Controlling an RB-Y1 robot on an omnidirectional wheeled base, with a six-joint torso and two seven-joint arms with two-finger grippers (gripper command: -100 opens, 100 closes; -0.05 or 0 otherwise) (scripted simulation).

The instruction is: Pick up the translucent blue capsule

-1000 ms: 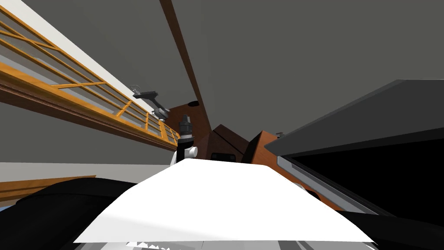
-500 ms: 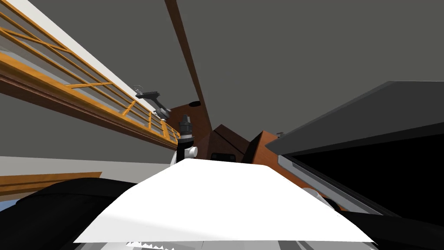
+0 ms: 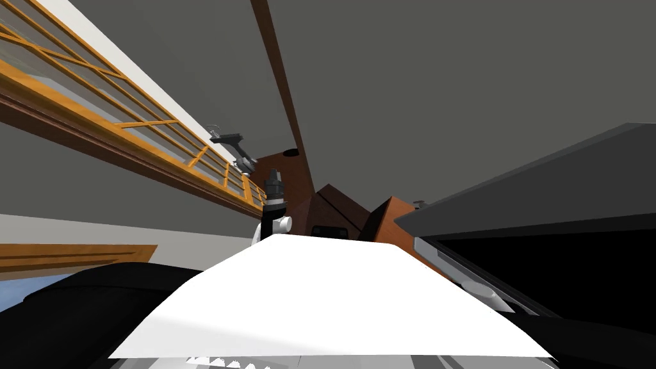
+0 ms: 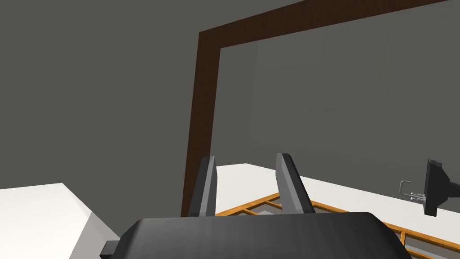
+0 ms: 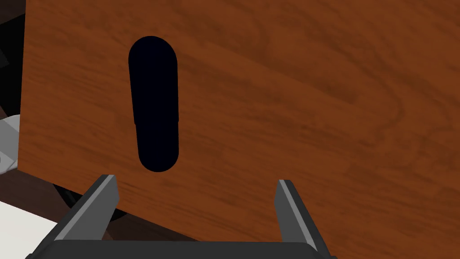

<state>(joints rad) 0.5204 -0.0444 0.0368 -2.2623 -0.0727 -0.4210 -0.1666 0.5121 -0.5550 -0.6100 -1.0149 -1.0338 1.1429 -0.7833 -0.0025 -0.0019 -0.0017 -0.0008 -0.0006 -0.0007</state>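
A dark, near-black capsule shape lies flat on a brown wood-grain surface. My right gripper is open and hovers short of it, apart from it. The capsule sits ahead of the gap, nearer one finger. In the head view the same capsule is a small dark oval on the brown surface, and a dark wrist rises toward it; which arm that is I cannot tell. My left gripper is open with nothing between its fingers, which stand closer together.
An orange window frame runs along the left. A dark fixture on a thin arm juts out beside it, also seen as the dark fixture. A dark grey slab with a black area below stands right. Brown boxes lie ahead.
The whole head view has shifted: window frame, fixture and capsule slid slightly right, so my head or base has turned. The wrist above my chest keeps its place.
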